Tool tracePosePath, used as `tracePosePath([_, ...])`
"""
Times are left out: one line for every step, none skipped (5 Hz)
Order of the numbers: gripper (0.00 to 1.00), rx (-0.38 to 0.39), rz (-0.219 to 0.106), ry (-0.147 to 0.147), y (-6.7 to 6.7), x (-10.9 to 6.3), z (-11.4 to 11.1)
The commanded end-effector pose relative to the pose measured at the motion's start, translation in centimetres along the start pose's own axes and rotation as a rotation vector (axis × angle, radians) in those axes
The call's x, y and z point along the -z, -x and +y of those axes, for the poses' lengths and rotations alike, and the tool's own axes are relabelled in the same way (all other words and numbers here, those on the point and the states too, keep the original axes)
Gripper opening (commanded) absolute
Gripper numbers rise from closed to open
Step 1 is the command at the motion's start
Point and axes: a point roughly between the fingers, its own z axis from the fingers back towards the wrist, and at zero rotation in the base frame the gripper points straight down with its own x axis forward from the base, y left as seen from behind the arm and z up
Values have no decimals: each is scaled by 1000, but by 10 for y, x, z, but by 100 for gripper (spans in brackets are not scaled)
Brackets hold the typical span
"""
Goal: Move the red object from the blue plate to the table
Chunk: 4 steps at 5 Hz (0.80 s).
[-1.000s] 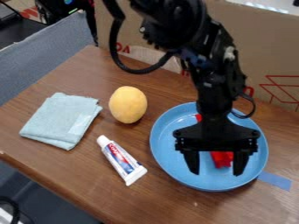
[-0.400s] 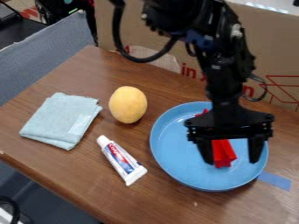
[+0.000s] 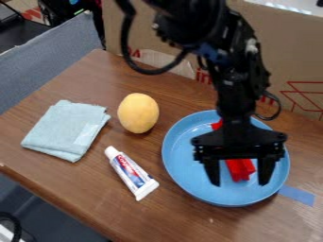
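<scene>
My end effector (image 3: pixel 237 170) hangs wide open, empty, straddling the red block (image 3: pixel 241 169) so its fingers can close. Block lies in the blue plate (image 3: pixel 184 166), lower right, not yet on the tabletop (image 3: pixel 76 90).

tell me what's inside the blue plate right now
The red block lies in the blue plate, toward its right side. The open gripper stands over it, fingers either side, hiding the block's middle. Nothing else shows in the plate.

Wide-spread end effector (image 3: pixel 236 163) straddles red object (image 3: pixel 240 169) (on blue plate (image 3: pixel 183 161)).
</scene>
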Motion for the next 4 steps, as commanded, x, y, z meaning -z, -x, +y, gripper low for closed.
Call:
tracePosePath([100, 18, -31, 44, -6, -20, -19])
tracePosePath([100, -1, -24, 64, -5, -24, -22])
tracePosePath([100, -15, -27, 46, -13, -22, -25])
tracePosePath([100, -11, -71, 31, -17, -24, -33])
